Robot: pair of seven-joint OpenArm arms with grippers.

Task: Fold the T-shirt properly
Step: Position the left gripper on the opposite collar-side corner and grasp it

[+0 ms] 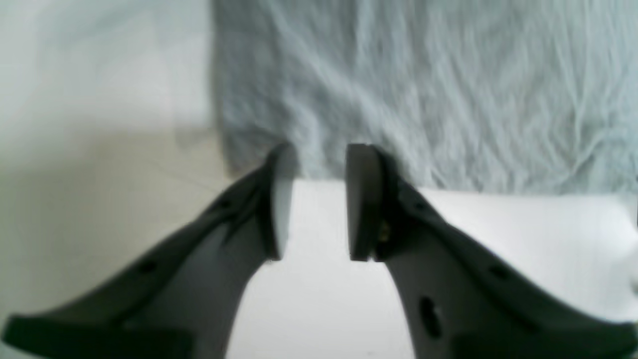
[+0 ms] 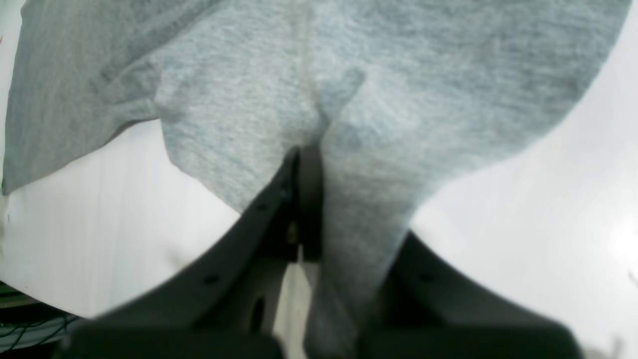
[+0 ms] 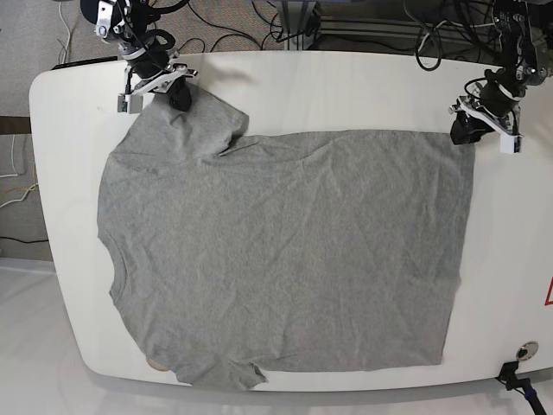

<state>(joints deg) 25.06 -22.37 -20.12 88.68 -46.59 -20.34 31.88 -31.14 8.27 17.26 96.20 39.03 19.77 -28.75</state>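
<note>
Grey shirt [image 3: 285, 251] lies spread flat across the white worktop [image 3: 346, 95], collar side toward the base view's left. Right claw [image 2: 304, 164], at the far-left sleeve, is clenched on a pinch of shirt fabric, sleeve bunched around it. Left claw [image 1: 319, 194] sits at the shirt's far-right hem corner, jaws apart, nothing gripped; hem edge just ahead of its tips.

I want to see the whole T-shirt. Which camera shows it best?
The base view: the whole grey T-shirt lies spread on the white table. The right wrist view shows only the fabric pinched in the right gripper. The left wrist view shows just an edge beyond the open left gripper.
</note>
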